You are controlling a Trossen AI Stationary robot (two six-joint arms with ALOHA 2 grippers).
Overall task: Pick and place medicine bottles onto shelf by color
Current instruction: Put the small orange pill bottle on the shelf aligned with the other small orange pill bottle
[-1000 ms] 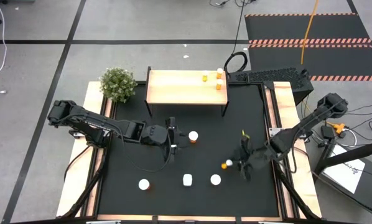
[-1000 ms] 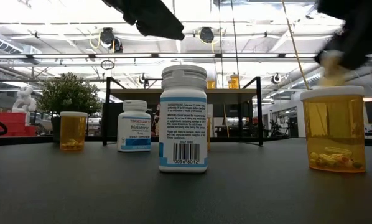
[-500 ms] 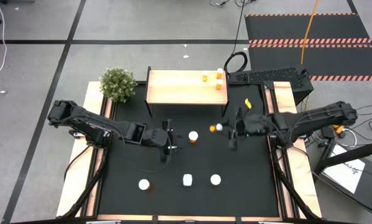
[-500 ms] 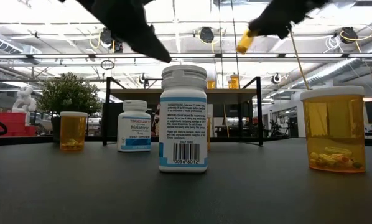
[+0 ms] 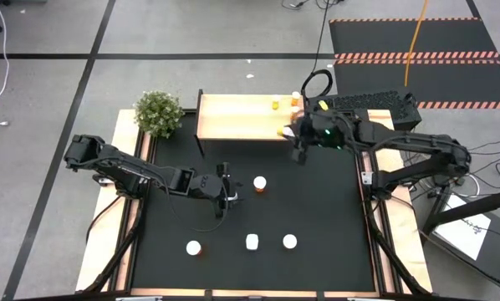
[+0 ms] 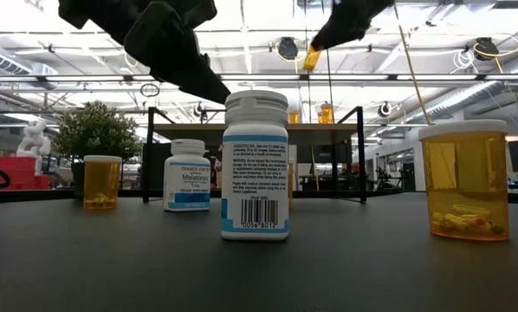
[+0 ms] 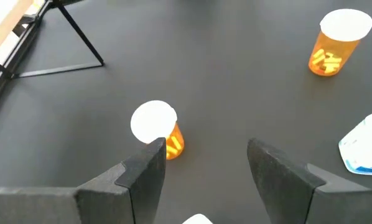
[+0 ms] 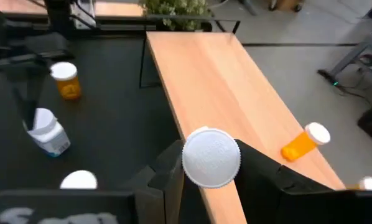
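Nearest the camera side of the mat, three bottles [image 5: 252, 242] stand in a row, well short of the shelf [image 5: 242, 117]. Midway, the left gripper [image 5: 230, 197] hangs open just beside an orange bottle [image 5: 259, 183]. Farthest, the right gripper [image 5: 295, 140] has swung up from the mat to the shelf's right front edge, clamped on a white-capped bottle [image 8: 211, 157]; release looks imminent beside two orange ones.

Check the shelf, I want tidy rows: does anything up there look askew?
No: the small orange bottle on the shelf stands upright, though in the right wrist view that camera's slant makes it seem to lean.
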